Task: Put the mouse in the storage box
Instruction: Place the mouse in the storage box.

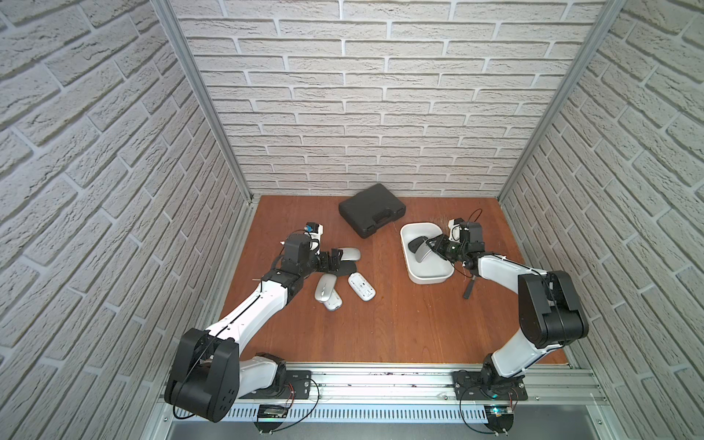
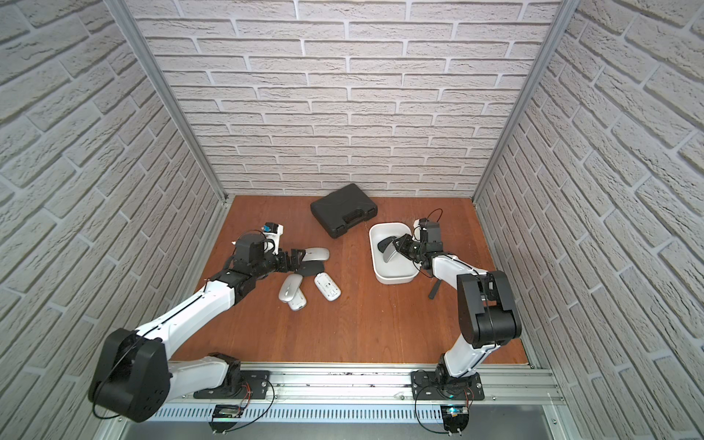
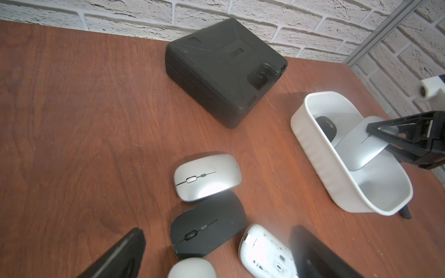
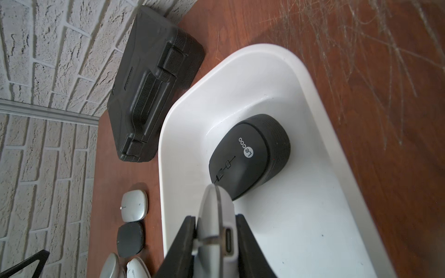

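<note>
My right claw (image 4: 214,229) pinches the silver mouse (image 4: 214,204) on edge, low over the floor of the white storage box (image 4: 277,79), just beside a dark Lecoo mouse (image 4: 250,156) lying there. My left claw (image 3: 216,231) gapes wide, flanking a flat black mouse (image 3: 207,223).

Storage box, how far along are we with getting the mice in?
Done: one black mouse lies in the storage box. In hand: the right gripper is shut on a silver mouse over the box, not yet released. Left: five mice on the table beside the open left gripper: two silver, one black, two white lying underside up.
</note>
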You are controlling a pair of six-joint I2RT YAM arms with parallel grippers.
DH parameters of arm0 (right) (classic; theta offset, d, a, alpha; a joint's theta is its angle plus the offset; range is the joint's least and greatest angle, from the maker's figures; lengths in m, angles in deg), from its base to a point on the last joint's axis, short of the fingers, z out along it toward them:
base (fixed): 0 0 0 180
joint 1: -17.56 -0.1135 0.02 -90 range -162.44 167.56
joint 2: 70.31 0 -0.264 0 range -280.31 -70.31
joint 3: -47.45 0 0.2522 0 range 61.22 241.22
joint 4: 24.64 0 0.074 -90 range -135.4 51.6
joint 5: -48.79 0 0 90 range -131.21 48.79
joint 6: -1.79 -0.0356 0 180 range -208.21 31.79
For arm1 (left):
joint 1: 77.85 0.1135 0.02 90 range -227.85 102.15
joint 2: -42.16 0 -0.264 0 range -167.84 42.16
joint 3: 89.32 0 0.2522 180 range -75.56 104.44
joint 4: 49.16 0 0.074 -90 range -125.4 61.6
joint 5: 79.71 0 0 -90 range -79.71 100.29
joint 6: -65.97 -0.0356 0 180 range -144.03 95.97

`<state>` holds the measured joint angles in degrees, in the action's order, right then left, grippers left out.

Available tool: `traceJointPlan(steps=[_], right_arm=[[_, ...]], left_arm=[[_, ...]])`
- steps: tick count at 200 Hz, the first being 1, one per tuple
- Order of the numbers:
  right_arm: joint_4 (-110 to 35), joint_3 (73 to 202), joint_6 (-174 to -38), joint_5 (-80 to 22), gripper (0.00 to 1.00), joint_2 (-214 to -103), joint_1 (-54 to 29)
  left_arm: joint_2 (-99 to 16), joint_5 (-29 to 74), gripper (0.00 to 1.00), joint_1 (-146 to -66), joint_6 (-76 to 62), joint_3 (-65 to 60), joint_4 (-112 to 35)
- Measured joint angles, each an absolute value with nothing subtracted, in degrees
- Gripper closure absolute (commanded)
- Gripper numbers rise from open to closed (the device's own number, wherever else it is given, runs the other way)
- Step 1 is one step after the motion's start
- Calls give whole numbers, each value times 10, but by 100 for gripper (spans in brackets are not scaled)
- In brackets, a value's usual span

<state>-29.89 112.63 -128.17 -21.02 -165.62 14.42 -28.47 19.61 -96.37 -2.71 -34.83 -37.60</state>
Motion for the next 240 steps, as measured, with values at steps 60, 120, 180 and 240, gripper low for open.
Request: traceJointPlan(steps=[60, 120, 180, 240], right_arm=[[-308, 1160, -1244, -297, 83, -1681, 98], [-309, 1171, -1233, -342, 83, -1705, 95], [-273, 1174, -1233, -353, 73, -1720, 95], [-268, 1167, -1233, -369, 50, -1720, 96]], left_arm=[[-289, 195, 2, -962, -27, -348, -375], [-291, 195, 2, -962, -28, -348, -375], [-296, 195, 2, -961, -28, -348, -374], [-298, 195, 2, -961, -28, -348, -374]])
